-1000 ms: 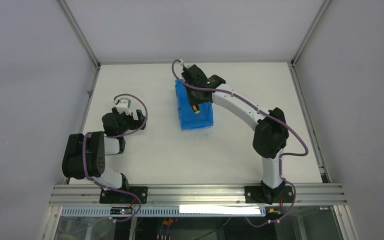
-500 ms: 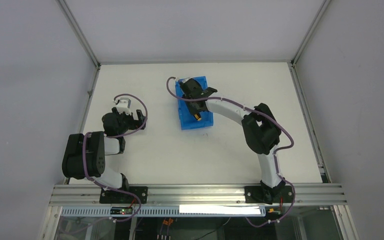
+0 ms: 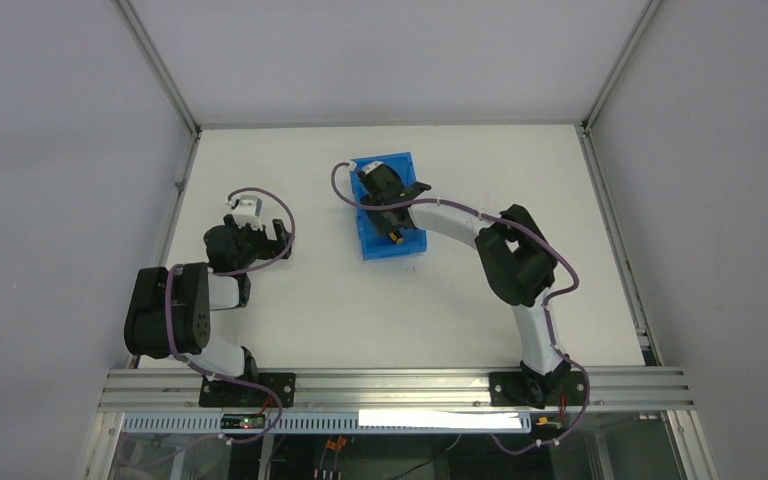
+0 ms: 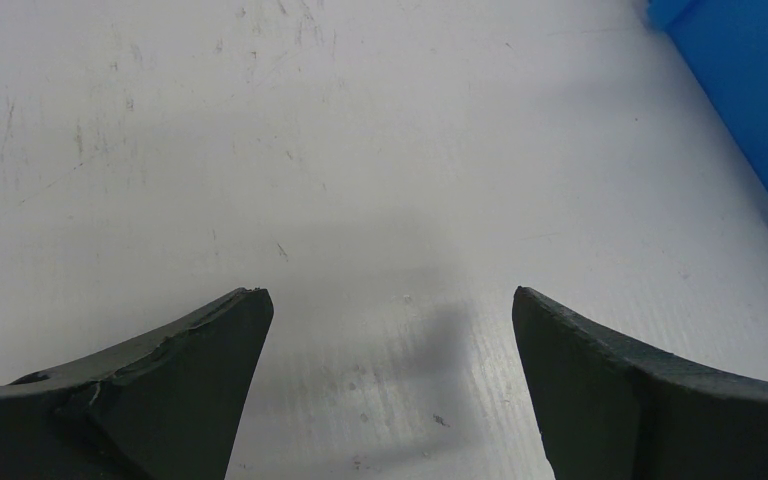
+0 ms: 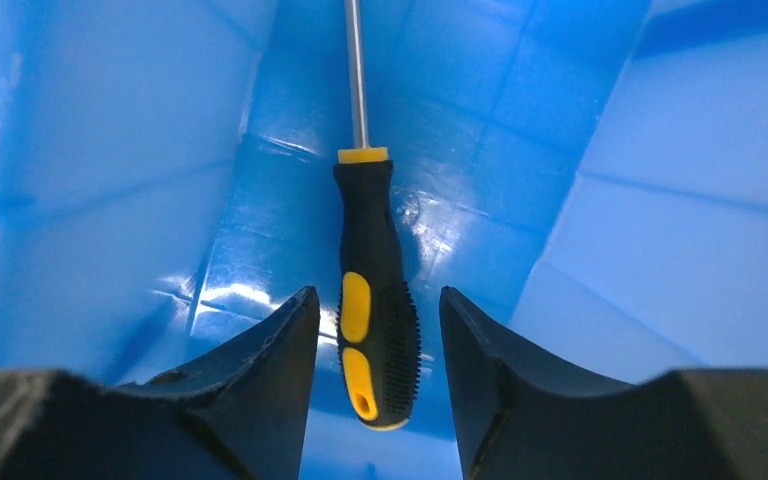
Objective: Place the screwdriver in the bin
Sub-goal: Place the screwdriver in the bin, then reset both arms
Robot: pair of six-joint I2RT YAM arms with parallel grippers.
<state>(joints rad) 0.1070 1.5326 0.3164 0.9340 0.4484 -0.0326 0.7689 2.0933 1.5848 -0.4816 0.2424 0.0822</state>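
The blue bin point(image 3: 403, 166) stands at the middle back of the table. My right gripper point(image 3: 384, 197) reaches down inside it. In the right wrist view the screwdriver point(image 5: 371, 290), with a black handle with yellow inserts and a thin metal shaft, lies along the bin point(image 5: 110, 150) floor between my right gripper's point(image 5: 378, 293) jaws. The jaws are open, with a small gap on each side of the handle. The handle's yellow end point(image 3: 394, 238) shows in the top view. My left gripper point(image 3: 251, 214) is open and empty over bare table at the left point(image 4: 390, 310).
The bin's walls point(image 5: 680, 200) stand close on both sides of my right gripper. A corner of the bin point(image 4: 750, 80) shows at the upper right of the left wrist view. The white table point(image 3: 290, 300) has a raised frame around its edges.
My right arm has drawn back toward the near side and lowered the gripper into the bin; the screwdriver's yellow end has moved toward the bin's near edge. The left arm has not moved.
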